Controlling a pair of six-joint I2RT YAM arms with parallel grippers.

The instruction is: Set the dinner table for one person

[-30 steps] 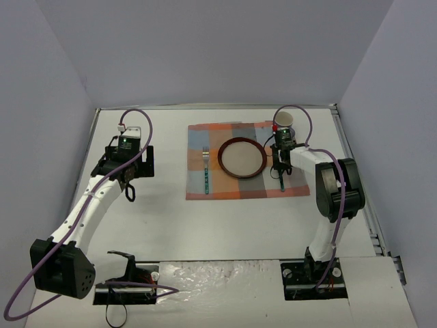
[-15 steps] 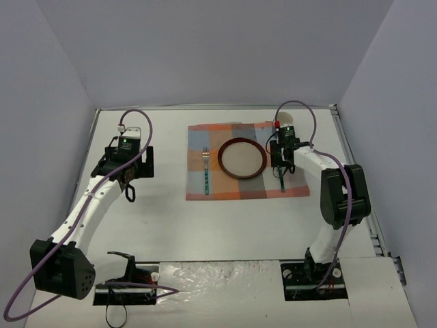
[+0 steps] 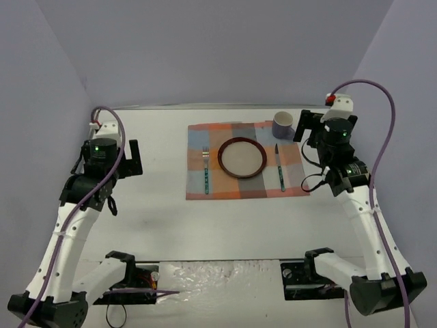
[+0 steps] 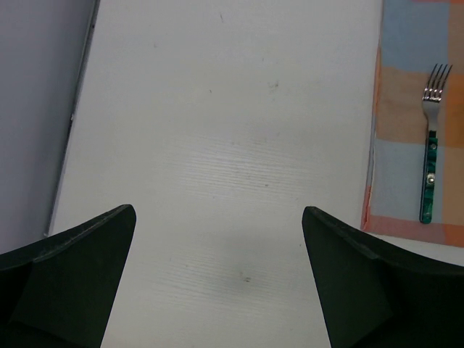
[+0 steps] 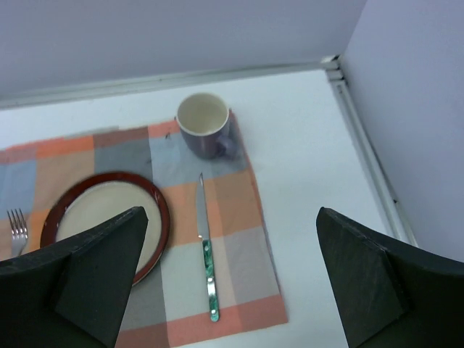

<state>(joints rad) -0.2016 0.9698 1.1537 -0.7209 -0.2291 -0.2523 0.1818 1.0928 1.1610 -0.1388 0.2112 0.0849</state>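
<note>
One rigid white surface (image 3: 164, 212) spans the cell beneath both arms; judged fixed, heavy, nothing to grasp; its plaid mat (image 3: 235, 186) carries plate (image 3: 242, 157), fork (image 3: 205, 174), knife (image 3: 280, 174), mug (image 3: 283, 125); left gripper (image 4: 217, 210), right gripper (image 5: 230, 212) spread wide, empty

The white, flat dinner table (image 3: 225, 222) has thin metal rails.

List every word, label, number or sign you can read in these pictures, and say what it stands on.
None can be read. No text shows on the mug, plate, fork, knife, mat or table. The left arm and right arm carry no legible marks.
</note>
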